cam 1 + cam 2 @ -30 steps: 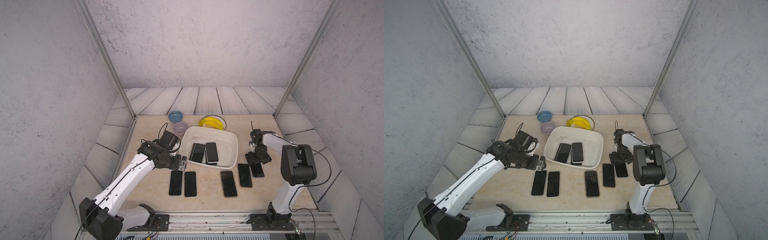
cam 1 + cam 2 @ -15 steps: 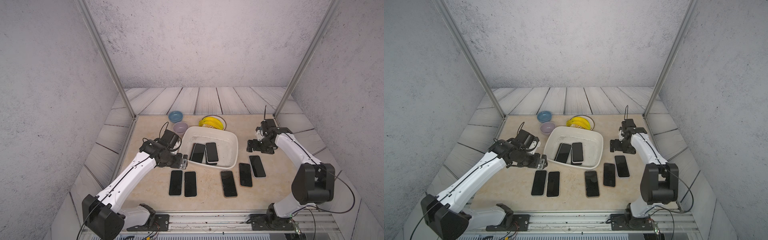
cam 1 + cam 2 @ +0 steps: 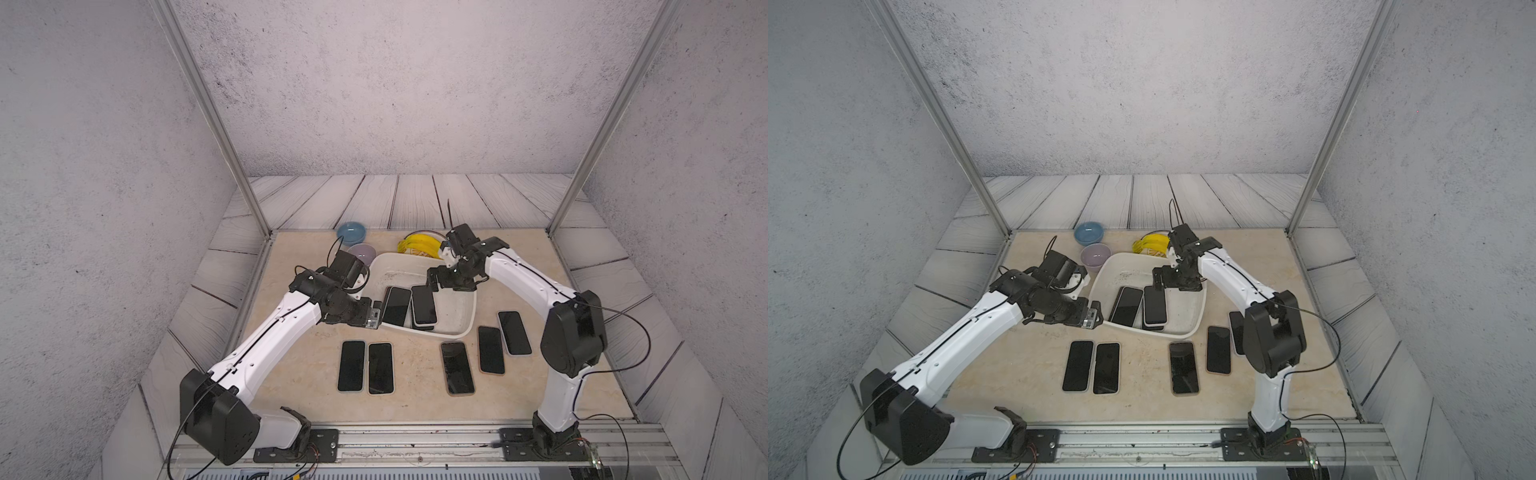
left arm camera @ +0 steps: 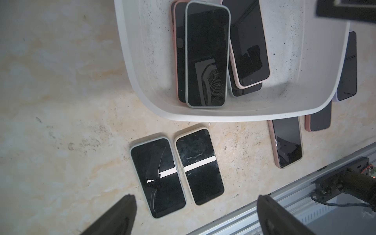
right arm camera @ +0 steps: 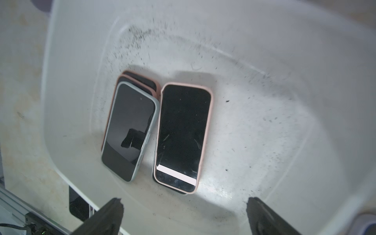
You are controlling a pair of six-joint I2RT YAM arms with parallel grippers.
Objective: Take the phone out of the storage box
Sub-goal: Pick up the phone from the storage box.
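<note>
Right wrist view looks into the storage box (image 5: 284,61), where the phones lie in two short stacks side by side on the speckled bottom. A pink-cased phone (image 5: 183,136) tops one stack and a grey-cased phone (image 5: 130,130) tops the other. The right gripper (image 5: 184,201) hangs above them with its fingers (image 5: 109,215) spread wide and nothing between them. The pink-cased phone lies just beyond the fingertips, roughly in line with the gap, untouched. In both top views the left gripper (image 3: 374,316) sits just outside the box's near left corner. Its fingers, seen in the left wrist view, also stand wide and empty over two side-by-side phones (image 4: 199,164) on the table (image 4: 50,101).
</note>
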